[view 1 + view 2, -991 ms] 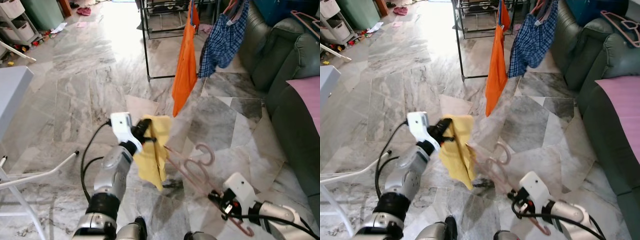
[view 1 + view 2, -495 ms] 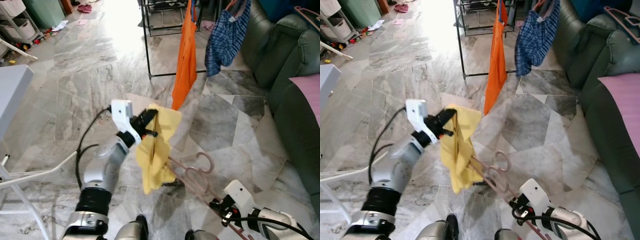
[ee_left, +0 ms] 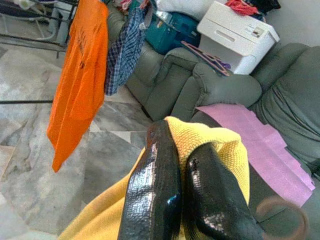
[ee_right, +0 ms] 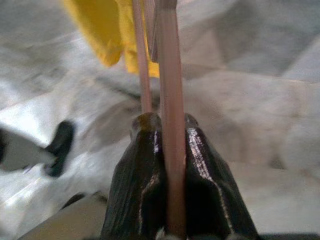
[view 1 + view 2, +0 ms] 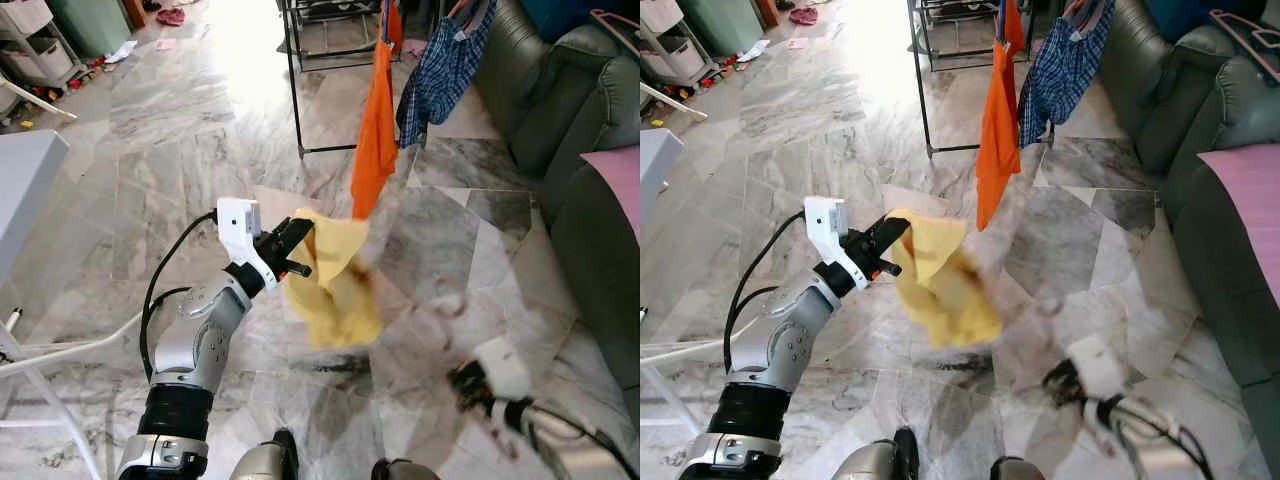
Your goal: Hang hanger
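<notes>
My left gripper (image 5: 297, 254) is raised at mid-height and shut on the top edge of a yellow cloth (image 5: 337, 287), which hangs from it and swings. In the left wrist view its two black fingers (image 3: 155, 180) press together on the yellow cloth (image 3: 220, 155). My right gripper (image 5: 468, 379), blurred by motion, is low at the right. In the right wrist view it (image 4: 167, 125) is shut on the bars of a pink hanger (image 4: 170, 85) that reach up to the yellow cloth (image 4: 107, 35). In the eye views the hanger is a faint smear.
A black clothes rack (image 5: 296, 80) stands ahead with an orange shirt (image 5: 376, 130) and a blue plaid garment (image 5: 443, 70) on it. A dark green sofa (image 5: 585, 120) with a pink cloth (image 5: 615, 170) lines the right. A grey table (image 5: 20, 185) stands at left.
My right arm has swung fast and is now blurred, the hanger with it. The yellow cloth has bunched up and swung toward the right. My left gripper has risen a little.
</notes>
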### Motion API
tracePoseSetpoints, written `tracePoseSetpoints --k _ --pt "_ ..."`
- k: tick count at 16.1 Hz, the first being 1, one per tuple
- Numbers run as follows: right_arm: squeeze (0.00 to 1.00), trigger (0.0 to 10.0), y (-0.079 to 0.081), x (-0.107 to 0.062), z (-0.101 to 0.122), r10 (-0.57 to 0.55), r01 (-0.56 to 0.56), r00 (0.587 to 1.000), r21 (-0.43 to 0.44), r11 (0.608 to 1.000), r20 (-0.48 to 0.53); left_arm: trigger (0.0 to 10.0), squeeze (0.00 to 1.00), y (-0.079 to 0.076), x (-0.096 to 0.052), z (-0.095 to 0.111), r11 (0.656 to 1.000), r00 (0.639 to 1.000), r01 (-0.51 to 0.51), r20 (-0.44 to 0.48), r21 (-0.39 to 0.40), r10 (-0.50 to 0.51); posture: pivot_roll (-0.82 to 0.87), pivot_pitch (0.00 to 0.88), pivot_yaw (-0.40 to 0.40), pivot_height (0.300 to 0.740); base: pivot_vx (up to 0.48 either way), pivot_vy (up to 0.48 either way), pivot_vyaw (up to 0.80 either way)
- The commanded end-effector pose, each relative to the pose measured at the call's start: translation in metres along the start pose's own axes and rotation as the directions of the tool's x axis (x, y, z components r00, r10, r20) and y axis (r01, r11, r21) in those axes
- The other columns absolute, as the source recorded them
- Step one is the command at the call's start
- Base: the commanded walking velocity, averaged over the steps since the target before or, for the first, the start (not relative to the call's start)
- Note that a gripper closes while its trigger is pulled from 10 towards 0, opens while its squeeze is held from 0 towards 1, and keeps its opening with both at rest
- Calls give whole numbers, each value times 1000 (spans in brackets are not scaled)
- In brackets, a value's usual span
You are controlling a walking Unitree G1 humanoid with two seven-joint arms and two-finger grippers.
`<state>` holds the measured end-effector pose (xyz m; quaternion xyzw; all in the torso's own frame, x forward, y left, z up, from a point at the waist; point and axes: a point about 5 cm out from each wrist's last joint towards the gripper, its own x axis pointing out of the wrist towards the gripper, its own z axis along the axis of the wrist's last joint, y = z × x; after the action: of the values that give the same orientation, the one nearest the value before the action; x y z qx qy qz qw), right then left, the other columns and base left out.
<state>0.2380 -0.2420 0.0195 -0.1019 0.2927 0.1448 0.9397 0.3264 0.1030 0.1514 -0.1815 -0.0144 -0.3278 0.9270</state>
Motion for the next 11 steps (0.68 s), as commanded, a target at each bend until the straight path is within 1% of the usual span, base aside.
tracePoseSetpoints --k 1,2,3,4,6,7,8,10,11 --pt "0 10000 -10 -2 -3 -98 98 995 59 993 5 10000 0 4 -5 4 999 1000 -21 11 38 21 -60 199 103 740 0 0 0" --pt "0 10000 -13 -1 2 -133 130 991 82 988 30 10000 0 6 -6 -1 997 999 -47 -3 68 47 -61 198 102 740 0 0 0" --pt "0 10000 -16 1 6 -163 157 985 101 982 50 10000 0 6 -7 -6 995 998 -64 -18 82 66 -66 197 102 740 0 0 0" --pt "0 10000 -18 2 10 -194 185 979 128 974 67 10000 0 4 -7 -11 995 997 -63 -30 74 65 -66 195 102 740 0 0 0" --pt "0 10000 -26 5 14 -278 255 957 218 942 84 10000 0 -6 -6 -16 999 999 -24 -31 48 26 -68 196 101 740 0 0 0" --pt "0 10000 -39 5 19 -375 325 923 350 879 84 10000 0 -18 -6 -20 997 998 49 -43 52 -46 -66 192 99 740 0 0 0" --pt "0 10000 -48 5 23 -426 351 901 437 828 83 10000 0 -27 -5 -23 992 993 108 -56 72 -104 -66 189 94 740 0 0 0" --pt "0 10000 -54 5 28 -446 345 891 502 793 91 10000 0 -33 -4 -26 985 987 149 -69 88 -144 -65 190 92 740 0 0 0" --pt "0 10000 -59 4 37 -452 323 884 542 776 121 10000 0 -37 -4 -32 974 981 183 -94 134 -171 -64 189 89 740 0 0 0"
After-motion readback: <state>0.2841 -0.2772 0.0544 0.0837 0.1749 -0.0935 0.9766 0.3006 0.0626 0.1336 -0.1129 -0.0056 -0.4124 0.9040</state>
